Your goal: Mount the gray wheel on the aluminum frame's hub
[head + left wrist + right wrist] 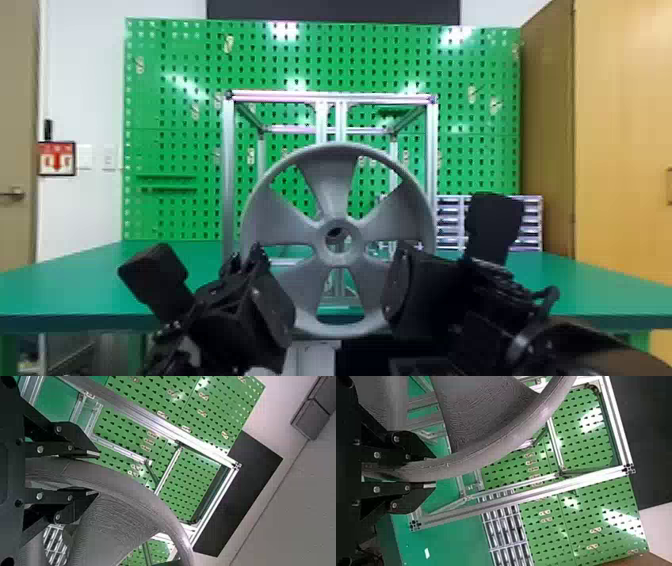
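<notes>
Rim (pixel 170 514) nearest, clasped on opposite sides: left gripper (pixel 95 473) with both fingers pressed about the band, right gripper (pixel 431 472) pinching likewise across from it. Between the two, gray wheel (pixel 332 195) upright, spoked face toward the head, in front of the aluminum frame (pixel 228 175). Looks stiff, with no give under the fingers; likely molded or printed, so probably light for such bulk. Fine ridges along the surface, perhaps some help against slipping, yet a smooth curved band could pivot between flat fingers. Best taken just so, on both flanks of the rim, a little below the center boss (pixel 342 258), for balance and a level push. Better not to squeeze the spokes, probably the more brittle part. Farther back, the frame's hub, hard to make out behind the wheel; cannot tell contact or alignment. Likely calls for a slow, even press, square to the hub, with risk of tilting or binding under unequal force. Farthest, green pegboard (pixel 175 150).
</notes>
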Robot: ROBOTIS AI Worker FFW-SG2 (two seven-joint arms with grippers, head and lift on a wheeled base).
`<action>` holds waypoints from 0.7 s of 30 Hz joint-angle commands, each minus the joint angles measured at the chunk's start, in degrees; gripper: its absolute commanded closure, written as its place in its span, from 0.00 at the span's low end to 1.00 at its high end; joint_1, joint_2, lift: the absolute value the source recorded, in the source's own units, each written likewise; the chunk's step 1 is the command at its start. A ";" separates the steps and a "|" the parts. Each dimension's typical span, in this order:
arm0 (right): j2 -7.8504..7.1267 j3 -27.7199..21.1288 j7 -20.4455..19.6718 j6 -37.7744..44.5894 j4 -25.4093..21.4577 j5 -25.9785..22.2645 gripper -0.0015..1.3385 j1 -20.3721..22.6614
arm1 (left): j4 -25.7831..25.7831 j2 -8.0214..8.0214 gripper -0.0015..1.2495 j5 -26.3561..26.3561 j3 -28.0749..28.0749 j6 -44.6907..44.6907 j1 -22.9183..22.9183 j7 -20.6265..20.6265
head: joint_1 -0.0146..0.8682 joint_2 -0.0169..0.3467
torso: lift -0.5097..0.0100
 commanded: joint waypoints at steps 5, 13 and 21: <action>0.05 0.06 0.00 0.00 2.72 -0.53 0.81 -1.88 | 2.49 -0.31 0.71 -0.60 -0.13 0.35 -2.11 0.00 | 0.01 0.06 | 0.02; 0.05 -0.03 0.00 -0.08 5.00 -0.97 0.81 -3.63 | 5.12 -0.31 0.71 -1.04 -0.75 0.26 -4.48 0.00 | 0.01 0.06 | 0.02; 0.05 -0.03 0.00 -0.44 6.50 -0.80 0.81 -5.22 | 7.76 -0.84 0.71 -1.31 -0.84 0.26 -6.07 -0.09 | 0.01 0.06 | 0.02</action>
